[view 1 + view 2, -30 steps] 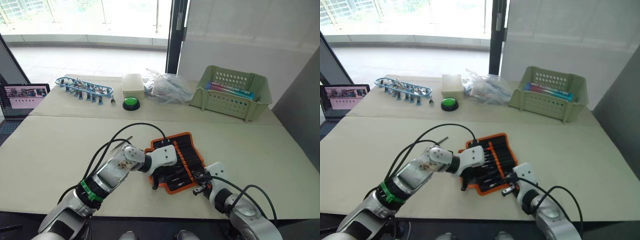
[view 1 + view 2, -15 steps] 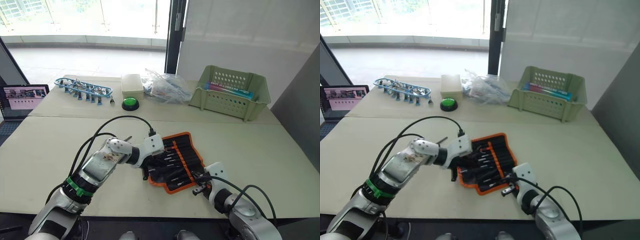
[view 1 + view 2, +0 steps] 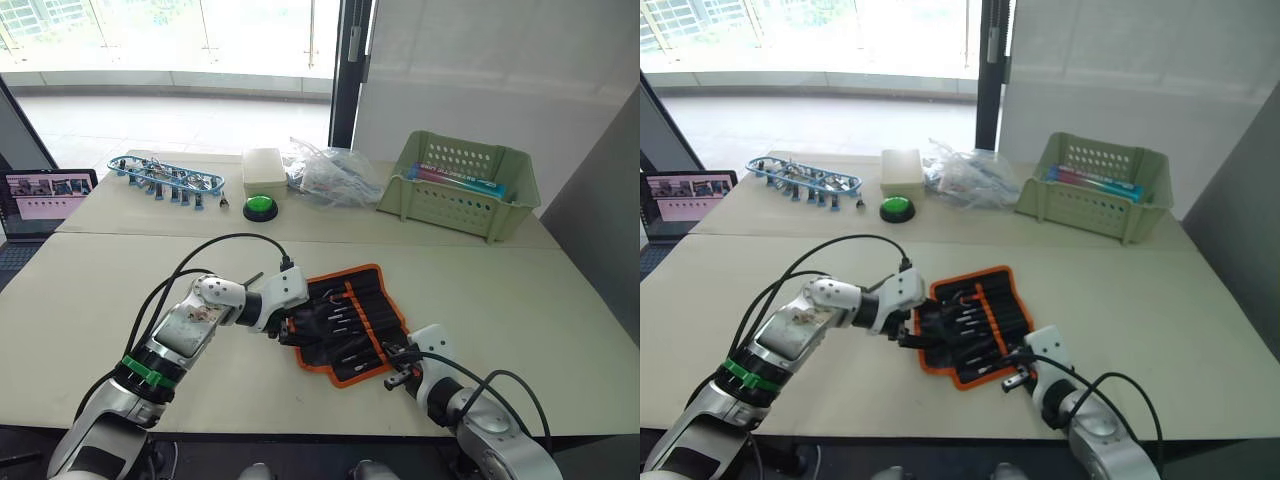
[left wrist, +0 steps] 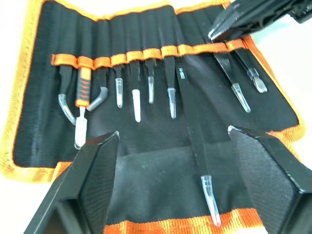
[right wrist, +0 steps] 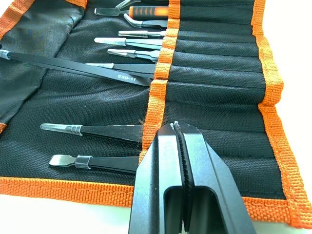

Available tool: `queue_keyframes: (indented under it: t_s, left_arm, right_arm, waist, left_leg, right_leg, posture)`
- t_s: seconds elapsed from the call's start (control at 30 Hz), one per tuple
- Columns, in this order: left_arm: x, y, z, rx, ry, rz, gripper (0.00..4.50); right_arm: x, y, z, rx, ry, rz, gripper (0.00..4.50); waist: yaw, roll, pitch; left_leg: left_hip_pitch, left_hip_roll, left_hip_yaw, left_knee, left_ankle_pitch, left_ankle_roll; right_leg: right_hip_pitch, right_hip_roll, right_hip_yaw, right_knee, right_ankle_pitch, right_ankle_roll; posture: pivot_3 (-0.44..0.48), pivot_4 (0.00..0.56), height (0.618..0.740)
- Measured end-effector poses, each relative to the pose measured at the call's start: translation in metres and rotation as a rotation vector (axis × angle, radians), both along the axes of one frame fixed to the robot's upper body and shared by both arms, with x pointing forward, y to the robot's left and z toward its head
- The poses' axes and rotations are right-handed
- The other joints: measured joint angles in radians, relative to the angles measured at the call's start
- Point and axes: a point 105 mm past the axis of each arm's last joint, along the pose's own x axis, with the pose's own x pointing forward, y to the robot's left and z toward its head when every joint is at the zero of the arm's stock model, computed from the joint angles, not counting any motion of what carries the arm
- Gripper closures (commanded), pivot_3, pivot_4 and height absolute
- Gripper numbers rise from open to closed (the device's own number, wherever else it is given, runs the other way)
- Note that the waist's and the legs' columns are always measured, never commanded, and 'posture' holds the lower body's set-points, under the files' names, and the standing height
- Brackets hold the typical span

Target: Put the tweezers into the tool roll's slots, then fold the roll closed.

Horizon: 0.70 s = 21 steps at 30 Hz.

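Woven black roll (image 4: 161,165) with orange webbing holds slim metal tweezers (image 4: 171,90) — left gripper (image 4: 170,146) jaws spread, right gripper (image 5: 179,127) jaws pressed together

Two pale beige tables (image 3: 120,290) are standing edge to edge, a seam running across between them. At twelve o'clock, tall windows (image 3: 180,35) are letting in bright daylight over a light floor (image 3: 130,125) — a dark frame post (image 3: 350,70) is dividing glass from a white wall (image 3: 480,70). At nine o'clock a laptop screen (image 3: 45,195) is glowing; at three o'clock a grey panel (image 3: 600,200) is closing the side.
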Motion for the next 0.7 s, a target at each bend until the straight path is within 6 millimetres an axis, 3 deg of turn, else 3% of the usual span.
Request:
queue_keyframes:
  t_s: [0.2,0.4,0.6,0.7]
  left_arm:
    - [-0.001,0.004,-0.003,0.024,-0.013,-0.016,0.70]
    - [-0.009,0.002,-0.025,0.058,-0.008,-0.019,0.70]
    - [-0.007,0.002,-0.029,0.069,-0.052,-0.012,0.70]
    - [-0.008,0.001,-0.030,0.064,-0.060,-0.019,1.57]
  right_arm:
    - [0.000,0.001,0.000,0.008,0.001,-0.012,4.50]
    - [0.000,0.002,-0.001,0.011,0.001,-0.015,4.50]
    - [0.000,0.001,-0.001,0.008,0.002,-0.017,4.50]
    - [0.000,0.001,-0.001,0.004,0.001,-0.018,4.50]
  waist:
    - [-0.001,0.000,0.000]
    - [-0.002,0.000,0.000]
    - [-0.001,0.000,-0.001]
    - [0.001,0.000,-0.001]
  left_leg:
    - [0.000,0.000,0.000,0.000,0.000,0.000]
    - [0.000,0.000,0.000,0.000,0.000,0.000]
    - [0.001,0.000,0.000,0.001,0.000,0.000]
    - [0.002,0.000,0.000,0.001,0.000,0.000]
  right_leg:
    - [0.000,0.000,0.000,0.000,0.000,0.000]
    - [0.000,0.000,0.000,0.001,0.000,0.000]
    - [0.001,0.000,0.000,0.001,0.000,0.000]
    - [0.002,0.000,0.000,0.001,0.000,0.000]
  posture:
    - [0.000,0.150,0.738]
    - [0.000,0.150,0.738]
    - [0.000,0.150,0.738]
    - [0.000,0.150,0.738]
